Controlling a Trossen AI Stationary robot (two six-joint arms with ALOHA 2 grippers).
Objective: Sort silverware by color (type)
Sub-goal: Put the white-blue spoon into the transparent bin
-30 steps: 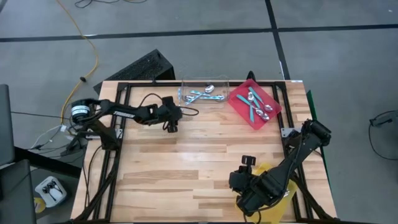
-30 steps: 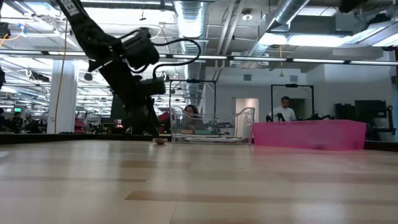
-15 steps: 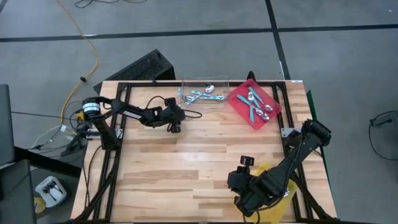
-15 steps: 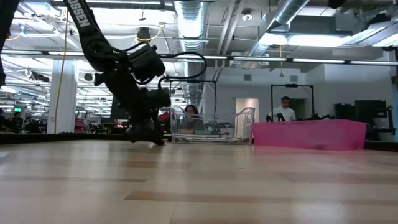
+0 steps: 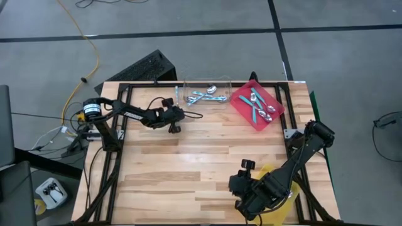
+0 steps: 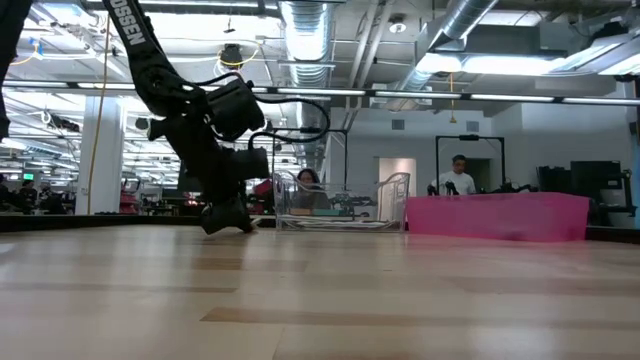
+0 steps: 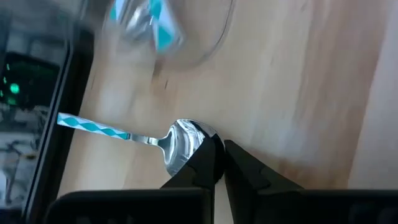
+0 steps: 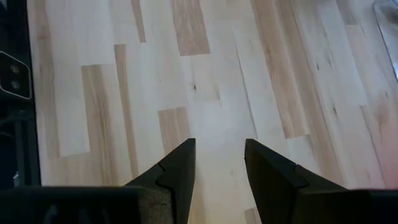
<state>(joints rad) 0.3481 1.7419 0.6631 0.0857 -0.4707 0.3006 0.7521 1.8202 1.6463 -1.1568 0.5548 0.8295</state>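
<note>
Sorting well along, by the look of it; several teal-handled spoons (image 5: 259, 105) already lying in the red tray (image 5: 244, 113) at the table's far right corner; a few light-blue-handled spoons (image 5: 204, 95) in the clear tray (image 5: 186, 83) just beside it along the far edge; one more spoon (image 7: 134, 137), handle striped teal and white, lying loose on the wood near the far edge, just beside the clear tray. Left gripper (image 7: 219, 155) down at the table over that spoon, fingers drawn together with the tips at the rim of its shiny bowl; whether the bowl is truly pinched or only touched, not possible to say. Right gripper (image 8: 219, 157) near the table's near right corner, above a yellow tray (image 5: 269, 171), fingers standing apart with nothing between them; apparently waiting. Left to do, as a guess: lifting this spoon into its matching tray; any orange ones not visible.

Table (image 5: 188, 169) of pale butcher-block planks in a black frame; grey floor around it with a yellow cable (image 5: 88, 44). Beyond, in the low view, an open workshop with ceiling ducts, and a person (image 6: 458, 177) standing far off.
</note>
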